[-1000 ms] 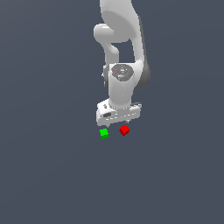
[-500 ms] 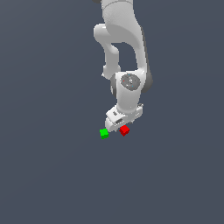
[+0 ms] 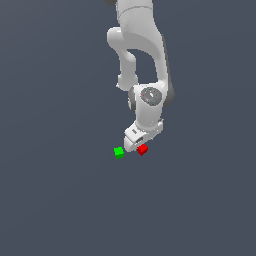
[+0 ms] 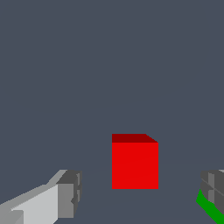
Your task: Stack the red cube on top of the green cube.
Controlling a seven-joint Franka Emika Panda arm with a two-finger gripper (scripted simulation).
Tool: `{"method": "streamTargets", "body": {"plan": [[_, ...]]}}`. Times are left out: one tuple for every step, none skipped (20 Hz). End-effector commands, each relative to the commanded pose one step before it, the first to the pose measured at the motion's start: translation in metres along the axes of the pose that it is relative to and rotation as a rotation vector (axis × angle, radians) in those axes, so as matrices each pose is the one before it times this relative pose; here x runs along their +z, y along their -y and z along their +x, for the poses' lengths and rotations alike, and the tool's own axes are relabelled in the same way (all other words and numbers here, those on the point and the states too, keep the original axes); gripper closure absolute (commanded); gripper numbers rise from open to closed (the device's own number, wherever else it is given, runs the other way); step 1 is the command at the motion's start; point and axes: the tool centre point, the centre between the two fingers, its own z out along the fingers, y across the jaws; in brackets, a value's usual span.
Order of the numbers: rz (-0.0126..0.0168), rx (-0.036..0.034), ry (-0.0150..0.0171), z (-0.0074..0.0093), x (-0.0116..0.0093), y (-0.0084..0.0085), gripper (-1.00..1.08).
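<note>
The white tool (image 3: 136,147), fingers spread, hung low over the small red plain cube (image 4: 134,161) just beside the small green plain cube (image 3: 119,152); centring both fingers before pinching seemed wise.

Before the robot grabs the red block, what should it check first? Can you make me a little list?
1. Tool open: ok. In the wrist view the tool has its two fingers wide apart.
2. Red block between the fingers: ok. The red block sits in the gap, touching neither finger.
3. Tool low enough: cannot tell. The exterior view shows it right by the red block, but not whether the fingertips reach the sides.
4. Green block out of the way: not ok. The green block shows right at one fingertip.
5. Green block top free for stacking: ok. Nothing sits on the green block.
</note>
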Motion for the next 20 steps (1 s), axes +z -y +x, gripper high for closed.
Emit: {"method": "streamTargets", "body": {"plan": [[-0.00007, -0.00018, -0.00002, 0.00002, -0.00001, 0.00004, -0.92], [0.0, 0.0, 0.0, -0.00001, 0.00033, 0.0, -0.92], [0.0, 0.0, 0.0, -0.00003, 0.001, -0.00001, -0.92], [0.0, 0.0, 0.0, -0.00006, 0.00166, -0.00001, -0.92], [0.0, 0.0, 0.0, -0.00008, 0.00232, -0.00001, -0.92], [0.0, 0.0, 0.0, -0.00011, 0.00297, -0.00001, -0.92], [0.0, 0.0, 0.0, -0.00015, 0.00362, -0.00001, -0.92], [-0.0002, -0.00045, 0.00001, -0.00005, 0.0042, 0.00024, -0.92], [0.0, 0.0, 0.0, -0.00021, 0.00487, -0.00001, -0.92], [-0.00018, -0.00046, -0.00001, -0.00011, 0.00541, 0.00024, -0.92], [0.0, 0.0, 0.0, -0.00021, 0.00537, -0.00002, -0.92], [0.0, 0.0, 0.0, -0.00014, 0.00466, -0.00003, -0.92], [-0.00021, -0.00044, -0.00004, 0.00007, 0.00387, 0.00018, -0.92], [0.0, 0.0, 0.0, 0.00004, 0.00325, -0.00008, -0.92], [0.0, 0.0, 0.0, 0.00013, 0.00256, -0.0001, -0.92], [0.0, 0.0, 0.0, 0.0002, 0.0019, -0.00012, -0.92], [0.0, 0.0, 0.0, 0.00023, 0.00127, -0.00012, -0.92], [0.0, 0.0, 0.0, 0.00019, 0.00071, -0.00009, -0.92], [0.0, 0.0, 0.0, 0.00007, 0.00022, -0.00003, -0.92], [0.0, 0.0, 0.0, 0.0, 0.0, 0.0, 1.08]]}}
